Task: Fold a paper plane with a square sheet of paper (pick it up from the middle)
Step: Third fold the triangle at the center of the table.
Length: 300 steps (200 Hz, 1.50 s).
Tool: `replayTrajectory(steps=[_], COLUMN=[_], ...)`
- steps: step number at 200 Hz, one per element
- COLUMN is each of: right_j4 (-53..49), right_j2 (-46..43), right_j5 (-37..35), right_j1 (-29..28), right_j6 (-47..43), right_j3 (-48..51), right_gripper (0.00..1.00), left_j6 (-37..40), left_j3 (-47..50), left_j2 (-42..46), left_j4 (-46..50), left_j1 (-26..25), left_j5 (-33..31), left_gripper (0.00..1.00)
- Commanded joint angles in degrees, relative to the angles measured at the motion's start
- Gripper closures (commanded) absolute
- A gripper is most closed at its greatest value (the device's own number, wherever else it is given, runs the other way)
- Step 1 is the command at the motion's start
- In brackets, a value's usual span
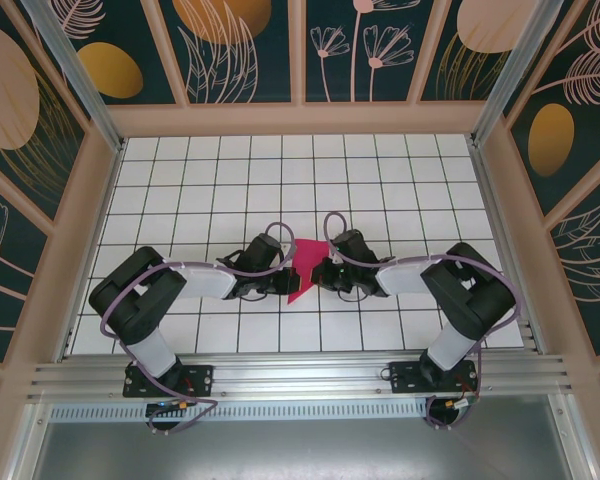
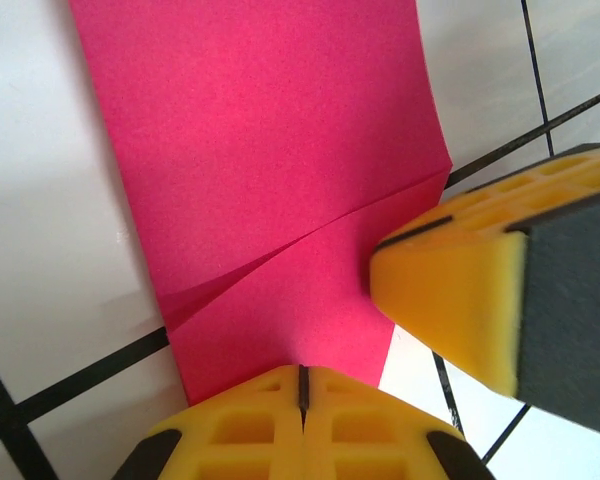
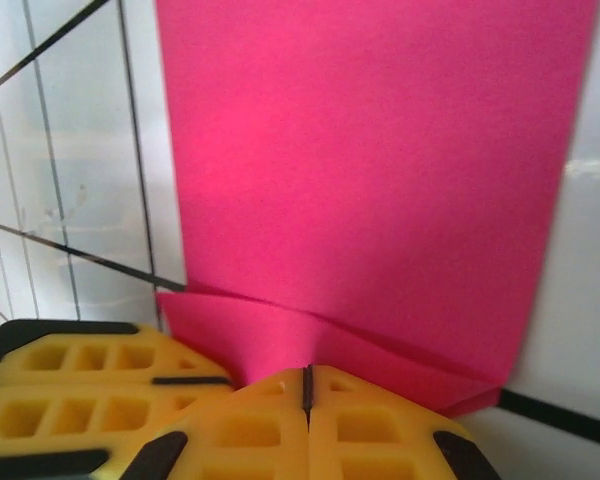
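We are holding the clenched left gripper (image 1: 280, 284) (image 2: 302, 385) and clenched right gripper (image 1: 323, 272) (image 3: 306, 385) against the folded magenta sheet (image 1: 305, 266) (image 2: 280, 150) (image 3: 370, 170) from either side, as it is lying between them on the gridded table (image 1: 180, 180), long axis running near-to-far.

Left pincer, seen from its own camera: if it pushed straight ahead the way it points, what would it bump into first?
The folded magenta-pink paper sheet, which the left pincer pinches at its tip. The right pincer sits just off to one side, probably outside that line, though depth is unclear.
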<state>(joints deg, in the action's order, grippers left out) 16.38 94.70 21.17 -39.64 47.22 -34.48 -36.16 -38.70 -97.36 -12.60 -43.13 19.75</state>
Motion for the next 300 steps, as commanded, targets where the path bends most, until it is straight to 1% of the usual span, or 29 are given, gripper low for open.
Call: replayTrajectory(steps=[1, 33, 54, 77, 104, 128, 132, 145, 179, 189, 207, 217, 233, 244, 258, 272, 290, 300], right_j4=[0.5, -0.1, -1.0, -3.5, -1.7, -1.7, -1.7, -1.7, -1.0, -1.4, -3.3, -3.8, -3.0, -1.9, -0.9, 1.0, 2.5, 3.1], right_j2=[1.0, -0.7, -1.0, -0.6, -0.9, -2.1, -2.3, -2.7, -7.6, -9.3, -11.5, -12.5, -13.3, -13.5, -13.5, -13.2, -12.4, -12.0], right_j5=[-2.3, -2.1, -2.1, -3.6, -3.0, -2.7, -2.7, -2.0, -1.3, -1.7, -1.8, -1.8, -0.7, 0.2, 0.8, 1.8, 2.9, 3.1], right_j1=[1.7, 3.5, 4.6, 6.0, 7.9, 8.0, 9.6, 10.3, 10.4, 10.4, 10.4, 10.4, 10.2, 9.9, 9.3, 8.8, 8.6, 7.0], right_j6=[-0.2, -0.6, -1.0, -1.7, -1.9, -2.6, -2.7, -3.2, -3.1, -2.9, -3.3, -3.2, -2.4, -1.7, -0.9, -0.1, 0.5, 0.5], right_j3=[-0.5, 0.5, 0.4, -0.1, 1.1, 1.1, 1.0, 0.9, 2.1, 2.4, 2.8, 3.3, 4.5, 5.3, 6.1, 7.0, 7.2, 7.0], right_gripper=[1.00, 0.99, 0.99, 0.99, 0.99, 0.98, 0.98, 0.98, 0.94, 0.94, 0.91, 0.88, 0.84, 0.78, 0.73, 0.67, 0.63, 0.60], left_j6=[2.1, 2.4, 2.4, 2.3, 2.3, 2.4, 2.4, 2.2, -0.2, -1.1, -1.7, -1.5, -0.7, -0.2, 0.5, 0.9, 0.9, 0.9], left_j3=[0.9, 1.4, 1.7, 2.1, 2.2, 2.1, 2.2, 2.3, 0.2, -0.8, -2.7, -3.9, -5.4, -6.2, -6.6, -7.0, -7.1, -6.7], left_j2=[-2.3, -2.9, -3.5, -3.4, -2.8, -2.4, -2.3, -2.1, -1.2, 1.3, 4.0, 5.4, 7.4, 8.3, 8.2, 7.2, 6.1, 6.1], left_j4=[5.3, 6.5, 6.4, 6.0, 5.9, 5.9, 5.9, 5.5, 3.6, 2.9, 3.6, 4.9, 7.4, 9.2, 10.5, 10.8, 10.4, 10.3], left_j1=[0.0, 0.0, 0.0, 0.0, 0.0, 0.0, 0.0, 0.0, 0.0, 0.0, 0.0, 0.0, 0.0, 0.0, 0.0, 0.0, 0.0, 0.0], left_j5=[-1.6, -3.0, -2.5, -2.3, -2.2, -2.2, -2.2, -1.8, 0.9, 1.7, 0.6, -1.1, -4.8, -8.1, -10.3, -10.4, -8.8, -8.4], left_gripper=[1.00, 1.00, 1.00, 1.00, 1.00, 1.00, 1.00, 1.00, 0.99, 0.97, 0.93, 0.89, 0.88, 0.88, 0.89, 0.91, 0.92, 0.93])
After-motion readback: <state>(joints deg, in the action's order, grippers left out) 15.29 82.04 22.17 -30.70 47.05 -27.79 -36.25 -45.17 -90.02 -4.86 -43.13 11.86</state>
